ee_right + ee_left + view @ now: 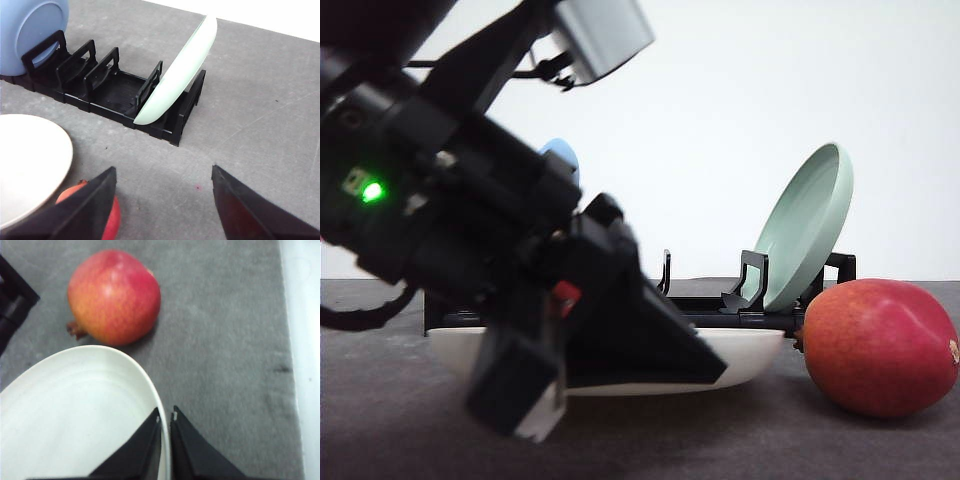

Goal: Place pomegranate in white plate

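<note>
Left tool (165,416): fingers pressed together on the white plate (75,405) rim, holding it up off the worktop. Right tool (162,175): wide open, empty, poised over the pomegranate (107,217), which lies beneath its near finger on the grey worktop (260,125), just beside the plate. The fruit lies sideways, crown toward the plate.
</note>
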Robot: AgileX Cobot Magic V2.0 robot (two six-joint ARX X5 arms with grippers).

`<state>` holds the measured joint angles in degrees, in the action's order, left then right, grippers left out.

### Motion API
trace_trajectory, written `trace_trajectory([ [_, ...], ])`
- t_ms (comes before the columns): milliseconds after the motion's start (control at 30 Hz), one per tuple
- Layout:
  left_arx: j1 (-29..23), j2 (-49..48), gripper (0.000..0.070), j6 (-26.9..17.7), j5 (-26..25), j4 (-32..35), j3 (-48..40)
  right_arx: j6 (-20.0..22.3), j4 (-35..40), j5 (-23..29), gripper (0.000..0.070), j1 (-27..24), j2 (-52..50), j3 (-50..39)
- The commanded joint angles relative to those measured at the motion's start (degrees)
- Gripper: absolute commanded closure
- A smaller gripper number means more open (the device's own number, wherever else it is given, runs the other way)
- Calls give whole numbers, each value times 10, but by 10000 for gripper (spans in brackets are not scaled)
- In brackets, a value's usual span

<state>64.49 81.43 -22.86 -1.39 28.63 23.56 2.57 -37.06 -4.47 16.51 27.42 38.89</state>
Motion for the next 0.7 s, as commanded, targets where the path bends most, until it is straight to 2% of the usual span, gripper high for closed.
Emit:
trace_trajectory([
  [0, 9, 11, 677, -7, 1, 6, 8, -7, 4, 0, 317, 3, 2, 6],
  [200, 9, 12, 653, -6, 1, -10, 8, -7, 4, 0, 317, 3, 2, 6],
  [333, 9, 12, 513, 2, 0, -16, 8, -7, 5, 0, 317, 3, 2, 6],
  [400, 8, 12, 475, 18, 0, -19, 8, -7, 5, 0, 317, 3, 2, 6],
  [467, 8, 12, 419, 46, 0, -21, 8, -7, 5, 0, 317, 3, 2, 6],
  [533, 8, 9, 352, 94, 0, -24, 10, -7, 6, 0, 317, 3, 2, 6],
  [667, 4, -17, 333, 230, -2, -97, 32, -7, 5, 0, 317, 3, 2, 6],
])
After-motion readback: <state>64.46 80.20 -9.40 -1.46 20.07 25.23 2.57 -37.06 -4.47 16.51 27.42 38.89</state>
